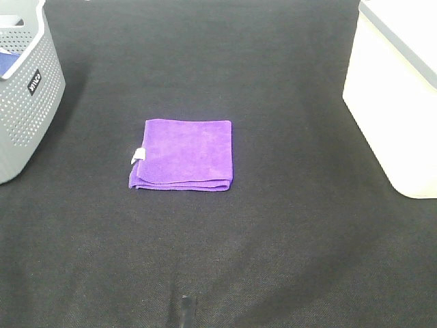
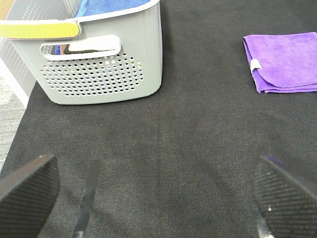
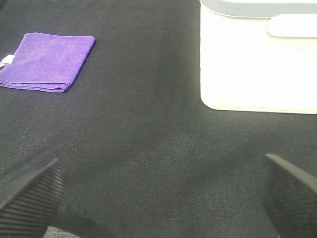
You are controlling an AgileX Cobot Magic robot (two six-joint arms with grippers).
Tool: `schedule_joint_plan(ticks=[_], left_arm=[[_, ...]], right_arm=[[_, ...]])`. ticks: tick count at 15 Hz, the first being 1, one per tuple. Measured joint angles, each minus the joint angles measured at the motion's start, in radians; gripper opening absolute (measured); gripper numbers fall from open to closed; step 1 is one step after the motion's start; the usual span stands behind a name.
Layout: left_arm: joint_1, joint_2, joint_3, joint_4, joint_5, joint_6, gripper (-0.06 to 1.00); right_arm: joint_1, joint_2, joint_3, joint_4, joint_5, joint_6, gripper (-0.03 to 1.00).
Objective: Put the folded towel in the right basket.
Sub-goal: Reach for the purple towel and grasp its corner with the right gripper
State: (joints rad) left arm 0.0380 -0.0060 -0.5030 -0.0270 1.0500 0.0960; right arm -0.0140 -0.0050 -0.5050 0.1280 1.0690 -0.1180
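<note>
Left claw (image 2: 158,198) is hanging high over the bench (image 1: 273,239) with its two ribbed fingers (image 2: 29,193) spread wide and gripping nothing. Right claw (image 3: 161,198) is doing the same on its own side, its fingers (image 3: 290,193) also standing far apart over bare black cloth. Neither claw is showing in the high view.

Ahead of the left claw, a grey perforated basket (image 2: 99,74) is standing at the left edge of the bench, and a blue cloth (image 2: 114,6) is lying inside it, peeking over the rim. A yellow strip (image 2: 39,29) is running along the top of that rim. Ahead of the right claw, a white basket (image 3: 257,74) with a grey rim is sitting at the right edge. Its inside is not showing in any view, so I cannot tell what it is holding.

Between the two baskets, the folded purple towel (image 1: 183,154) is lying flat near the middle of the bench, closer to the grey basket (image 1: 27,102) than to the white basket (image 1: 396,116). A small white tag (image 1: 138,154) is sticking out from the towel's left edge. The towel is resting well apart from both claws, touching neither basket, out in front of each claw and off toward the centre.
</note>
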Motion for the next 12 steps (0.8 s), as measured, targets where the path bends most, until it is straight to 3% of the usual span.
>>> schedule_joint_plan(ticks=[12], left_arm=[[0.000, 0.000, 0.000, 0.006, 0.000, 0.000, 0.99]], right_arm=[[0.000, 0.000, 0.000, 0.000, 0.000, 0.000, 0.99]])
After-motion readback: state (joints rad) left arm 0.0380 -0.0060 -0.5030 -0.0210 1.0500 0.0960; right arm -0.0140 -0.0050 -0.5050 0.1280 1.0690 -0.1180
